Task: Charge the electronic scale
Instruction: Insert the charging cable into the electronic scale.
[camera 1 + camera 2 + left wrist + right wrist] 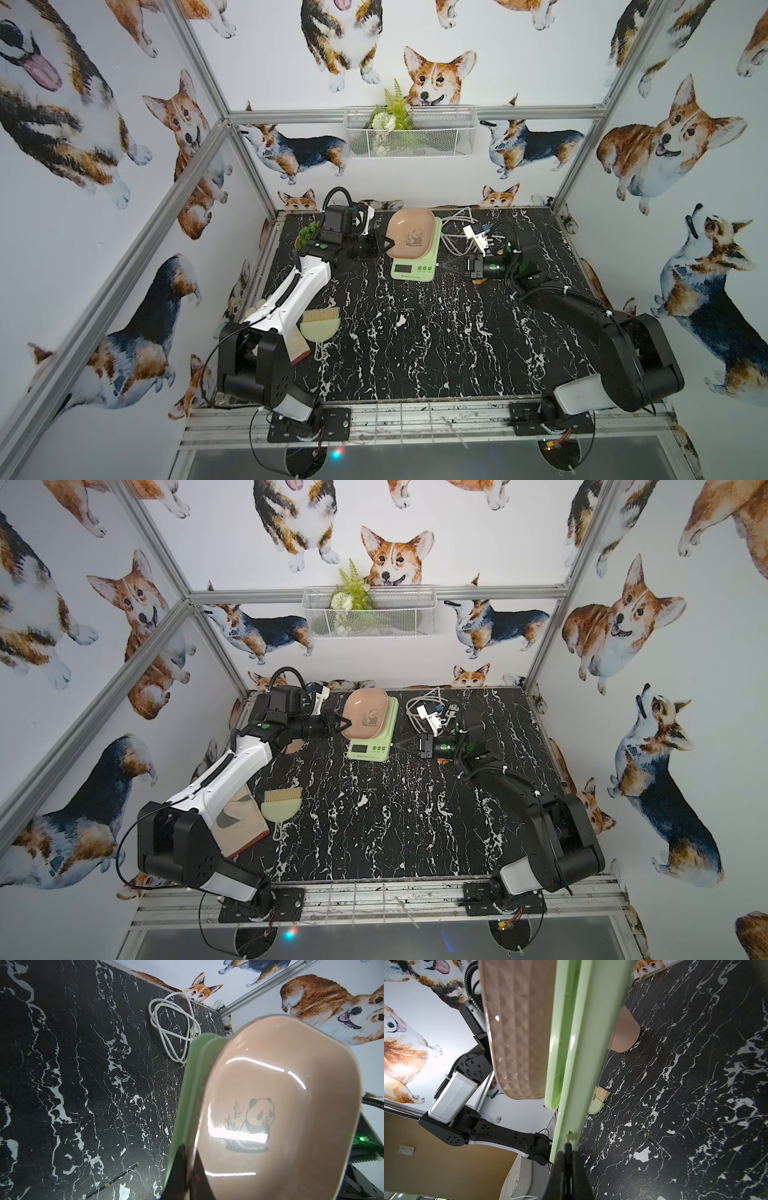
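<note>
Three corgi walls, marble tabletop

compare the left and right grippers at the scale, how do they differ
The left gripper is shut on the tray; the right gripper is shut on a dark plug. The left gripper meets the electronic scale high, the right gripper low at its green side. Both are closed.

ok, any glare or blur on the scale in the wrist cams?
Left wrist view: white light streaks glare on the glossy pinkish-tan panda tray, washing out the drawing's base. Right wrist view: black charging plug and pale-green scale edge blurred.
</note>
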`<state>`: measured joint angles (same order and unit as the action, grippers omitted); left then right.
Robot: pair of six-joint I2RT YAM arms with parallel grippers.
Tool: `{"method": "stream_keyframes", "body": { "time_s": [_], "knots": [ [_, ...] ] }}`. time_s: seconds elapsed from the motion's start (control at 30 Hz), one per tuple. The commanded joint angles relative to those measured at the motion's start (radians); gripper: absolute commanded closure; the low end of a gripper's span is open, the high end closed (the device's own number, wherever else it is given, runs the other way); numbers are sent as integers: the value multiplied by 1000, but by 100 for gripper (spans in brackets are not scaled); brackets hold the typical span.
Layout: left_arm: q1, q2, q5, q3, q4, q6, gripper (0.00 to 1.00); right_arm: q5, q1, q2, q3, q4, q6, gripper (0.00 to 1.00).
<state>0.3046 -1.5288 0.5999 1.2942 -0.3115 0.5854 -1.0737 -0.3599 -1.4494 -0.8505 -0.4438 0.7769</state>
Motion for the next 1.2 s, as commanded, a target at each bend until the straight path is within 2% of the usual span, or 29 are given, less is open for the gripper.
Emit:
{"method": "stream_keyframes", "body": {
  "time_s": [0.0,1.17],
  "knots": [
    [1,14,38,13,54,10,100,6,-3,1,-8,-4,-16,100],
    [14,25,56,17,54,6,100,29,-2,24,-13,14,-27,100]
  ]
}}
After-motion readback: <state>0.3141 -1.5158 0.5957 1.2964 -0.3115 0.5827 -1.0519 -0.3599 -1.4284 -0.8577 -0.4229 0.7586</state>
